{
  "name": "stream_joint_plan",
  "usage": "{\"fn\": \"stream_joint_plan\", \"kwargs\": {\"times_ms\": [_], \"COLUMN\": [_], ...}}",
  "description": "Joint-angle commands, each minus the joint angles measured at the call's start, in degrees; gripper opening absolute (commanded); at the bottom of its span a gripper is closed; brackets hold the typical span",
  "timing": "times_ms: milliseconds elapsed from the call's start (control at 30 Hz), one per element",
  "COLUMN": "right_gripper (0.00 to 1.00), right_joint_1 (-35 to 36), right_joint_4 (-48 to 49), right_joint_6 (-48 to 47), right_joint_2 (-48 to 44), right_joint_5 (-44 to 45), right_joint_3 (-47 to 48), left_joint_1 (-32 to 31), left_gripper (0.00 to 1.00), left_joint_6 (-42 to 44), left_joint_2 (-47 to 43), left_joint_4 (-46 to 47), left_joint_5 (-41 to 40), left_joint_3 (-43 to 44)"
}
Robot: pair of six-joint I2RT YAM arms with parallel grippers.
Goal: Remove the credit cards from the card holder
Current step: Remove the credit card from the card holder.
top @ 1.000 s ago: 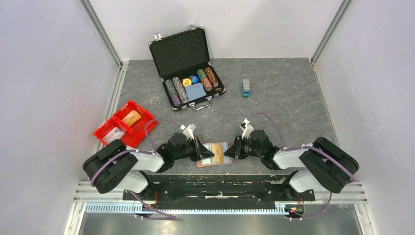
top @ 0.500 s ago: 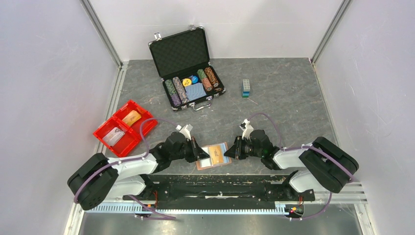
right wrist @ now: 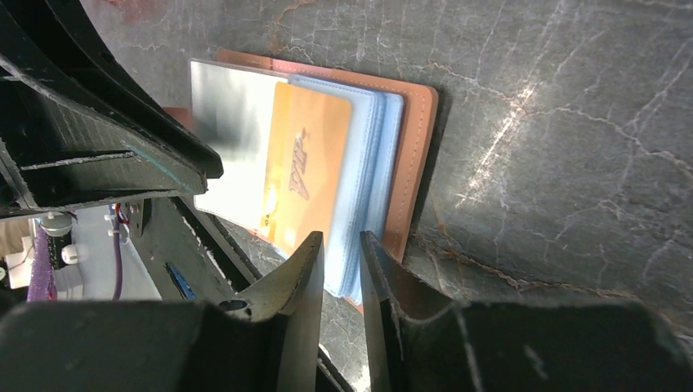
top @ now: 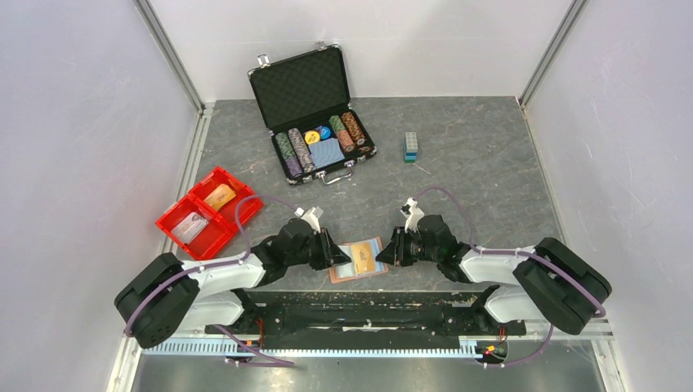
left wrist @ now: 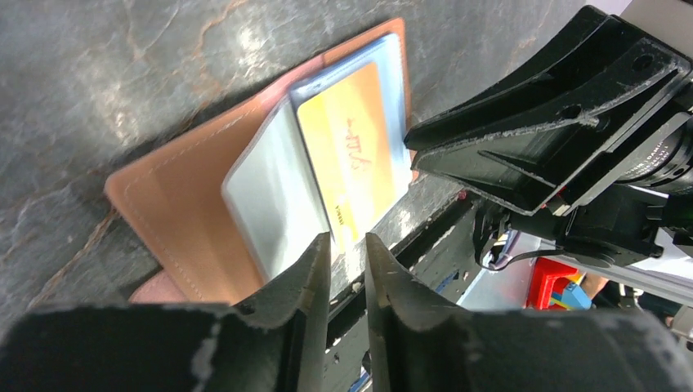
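Here the holder lies open on the table between both hands. The orange card is topmost, its end meeting the left hand's narrow slit. The right hand is equally narrow, and I cannot tell whether either grips.

no text is reading clearly anywhere in these views. the orange-yellow card, lying on top in the open card holder by the table's near edge, is showing a dark slanted script-like mark across its middle and a small pale patch near one short end, but no letter or number is coming through. the poker chips in the black case toward the far edge are showing patterned faces too small for any figure to be read.
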Motion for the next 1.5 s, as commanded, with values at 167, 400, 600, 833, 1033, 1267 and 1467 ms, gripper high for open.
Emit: {"fn": "stream_joint_plan", "kwargs": {"times_ms": [167, 400, 600, 833, 1033, 1267, 1467], "right_gripper": [0.31, 0.31, 0.3, 0.26, 0.24, 0.24, 0.22], "right_joint_1": [1.04, 1.89, 2.11, 2.12, 2.11, 2.13, 2.12], "right_joint_4": [-7.7, -7.13, -5.69, -0.97, -0.08, 1.0, 2.73], "right_joint_6": [-3.09, -3.2, -3.26, -0.66, 0.11, 0.67, 1.77], "right_joint_2": [-3.45, -0.55, 3.68, 6.81, 6.62, 7.5, 7.46], "right_joint_5": [-0.17, -0.79, -0.03, -0.37, 0.39, 0.25, 0.06], "right_joint_3": [6.04, 8.5, 8.19, 4.16, 2.16, 1.69, 0.5], "left_joint_1": [0.23, 0.23, 0.23, 0.21, 0.13, 0.14, 0.14], "left_gripper": [0.35, 0.36, 0.39, 0.4, 0.4, 0.39, 0.37], "left_joint_6": [4.29, 4.02, 2.88, 2.1, 0.91, -4.12, -6.33], "left_joint_2": [3.56, 8.19, 10.99, 13.32, 13.53, 15.29, 19.99], "left_joint_4": [4.22, 8.42, 14.02, 17.55, 20.54, 30.5, 40.04], "left_joint_5": [-1.06, -0.27, 0.24, 1.39, 1.53, 2.06, 4.17], "left_joint_3": [3.69, 2.9, 0.83, 0.36, -0.97, -4.07, -4.61]}}
